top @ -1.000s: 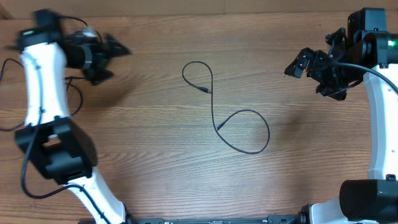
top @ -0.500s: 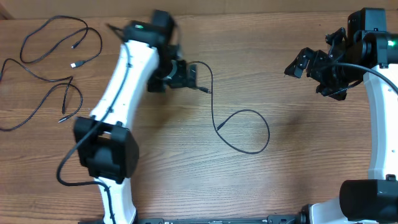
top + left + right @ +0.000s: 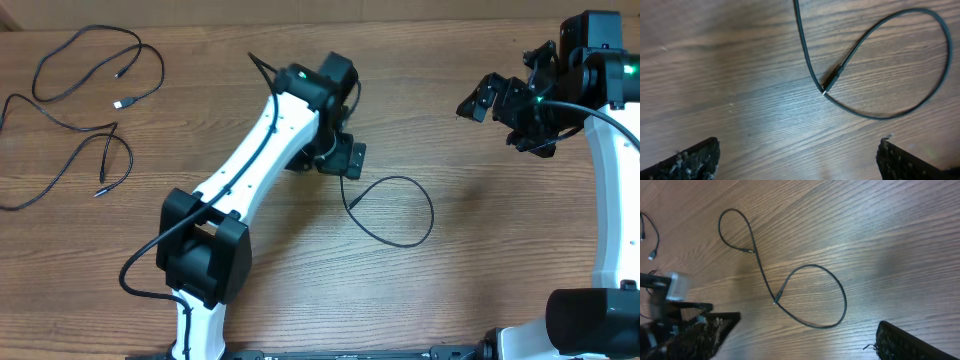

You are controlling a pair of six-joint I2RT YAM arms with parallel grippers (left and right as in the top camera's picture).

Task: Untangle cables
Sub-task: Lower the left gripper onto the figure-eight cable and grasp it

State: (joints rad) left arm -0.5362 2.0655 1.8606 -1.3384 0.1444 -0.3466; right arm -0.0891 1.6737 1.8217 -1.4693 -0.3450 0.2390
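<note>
Fingers of the left gripper (image 3: 799, 162) are spread as wide as they go. One dark, scuffed pad (image 3: 695, 160) sits at each lower corner of its wrist view, and nothing lies between them but bare wooden table (image 3: 730, 75). They grip nothing and touch no cord that I can see. Out ahead of the tips, roughly in line with the gap, lies the plug end (image 3: 832, 80) of a thin black cable (image 3: 804, 45). Its silver tip rests right against the cable's own cord, where a wide loop (image 3: 947, 60) swings off to one side and comes back round to meet it.

From overhead, the left gripper hangs at the end of the white left arm (image 3: 260, 142), which is stretched to mid-table, and it hides the upper part of that cable. The big loop and the plug end show just past the fingers, near them but apart.

The right gripper (image 3: 508, 120) is held off at the right edge of the table. Its fingers (image 3: 705, 335) are equally wide apart and empty, well apart from the cable. In its own wrist view they frame the bottom corners and the whole cable lies out ahead of them, a small loop (image 3: 735, 222) farther off and the large loop nearer, touching neither finger.

Other cables (image 3: 110, 30) sprawl loosely at the table's far left corner, well away from both pairs of fingers, with their small plugs (image 3: 123, 103) lying free on the wood.
</note>
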